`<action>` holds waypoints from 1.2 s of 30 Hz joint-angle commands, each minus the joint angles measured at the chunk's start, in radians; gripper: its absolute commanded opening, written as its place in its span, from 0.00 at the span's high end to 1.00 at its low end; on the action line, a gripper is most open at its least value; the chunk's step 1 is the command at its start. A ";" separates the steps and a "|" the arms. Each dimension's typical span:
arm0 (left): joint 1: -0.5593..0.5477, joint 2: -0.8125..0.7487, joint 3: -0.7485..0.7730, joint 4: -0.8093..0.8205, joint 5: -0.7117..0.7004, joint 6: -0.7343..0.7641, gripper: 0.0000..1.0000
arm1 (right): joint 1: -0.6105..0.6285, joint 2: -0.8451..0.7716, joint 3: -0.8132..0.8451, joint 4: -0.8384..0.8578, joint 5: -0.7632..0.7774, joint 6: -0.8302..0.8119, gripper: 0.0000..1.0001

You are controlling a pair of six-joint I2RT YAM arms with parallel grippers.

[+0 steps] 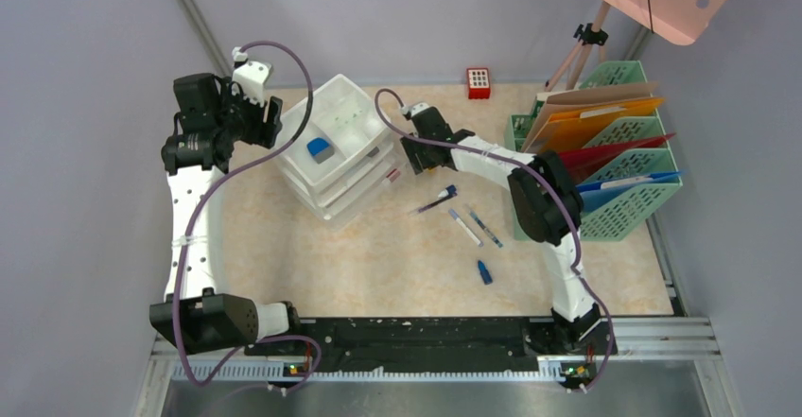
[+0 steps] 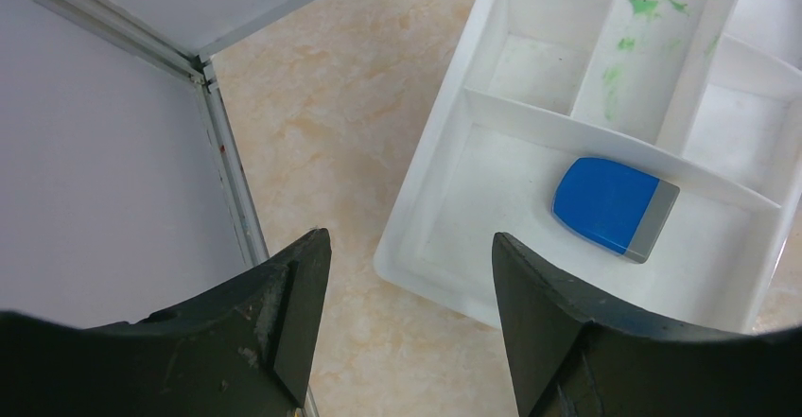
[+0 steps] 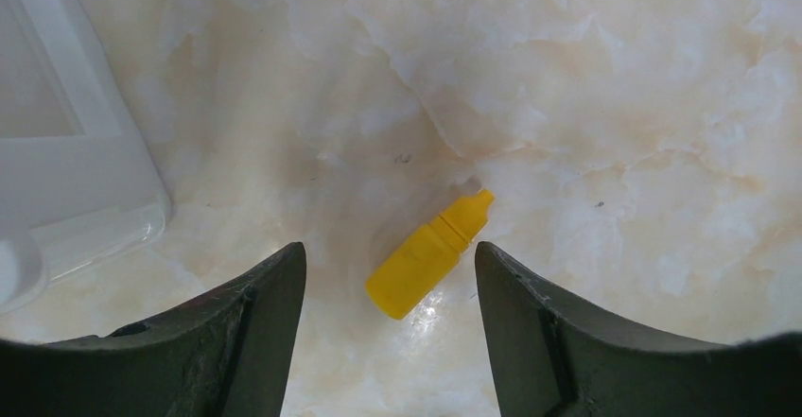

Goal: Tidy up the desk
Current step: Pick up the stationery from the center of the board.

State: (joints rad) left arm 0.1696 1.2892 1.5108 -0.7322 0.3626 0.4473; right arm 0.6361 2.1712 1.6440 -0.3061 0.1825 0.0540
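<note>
**Right gripper, left gripper: both wide open, empty**

Right fingers frame a yellow dropper bottle lying on the desk, near the white drawer unit. Left sits beside its top tray; blue eraser in the long compartment. Pens loose mid-desk; folders in the green rack.

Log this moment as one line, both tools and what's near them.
left tool open, by tray corner | eraser in tray | right tool open, over yellow bottle lying on desk
</note>
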 commanded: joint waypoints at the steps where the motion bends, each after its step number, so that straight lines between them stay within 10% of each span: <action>1: 0.005 -0.024 -0.006 0.049 0.021 0.000 0.32 | -0.014 -0.002 -0.003 0.021 -0.003 0.014 0.35; 36: 0.005 -0.050 0.003 0.058 -0.007 -0.018 0.31 | -0.072 -0.268 -0.062 -0.014 -0.146 -0.102 0.94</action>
State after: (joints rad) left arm 0.1696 1.2854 1.5108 -0.7319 0.3645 0.4442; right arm 0.5755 2.0941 1.5806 -0.3298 0.0757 0.0181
